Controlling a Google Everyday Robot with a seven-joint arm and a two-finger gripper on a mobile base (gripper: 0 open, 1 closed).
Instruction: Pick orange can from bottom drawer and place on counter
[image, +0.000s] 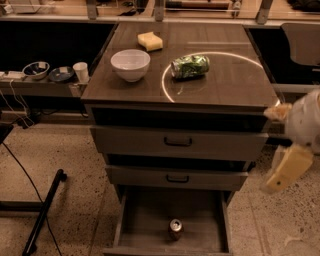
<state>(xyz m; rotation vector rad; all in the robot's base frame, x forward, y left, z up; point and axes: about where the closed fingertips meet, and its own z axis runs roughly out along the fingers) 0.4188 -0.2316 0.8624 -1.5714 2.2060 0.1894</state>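
The orange can stands upright near the front middle of the open bottom drawer, silver top showing. The counter above is dark brown with a thin white circle line. My gripper hangs at the right edge of the view, beside the cabinet at the height of the upper drawers. Its two yellowish fingers are spread wide apart and hold nothing. It is well above and to the right of the can.
On the counter lie a green-patterned can on its side, a white bowl and a yellow sponge. Two shallower drawers are slightly out. A grey side shelf at left holds bowls and a cup. A black stand leg lies on the floor.
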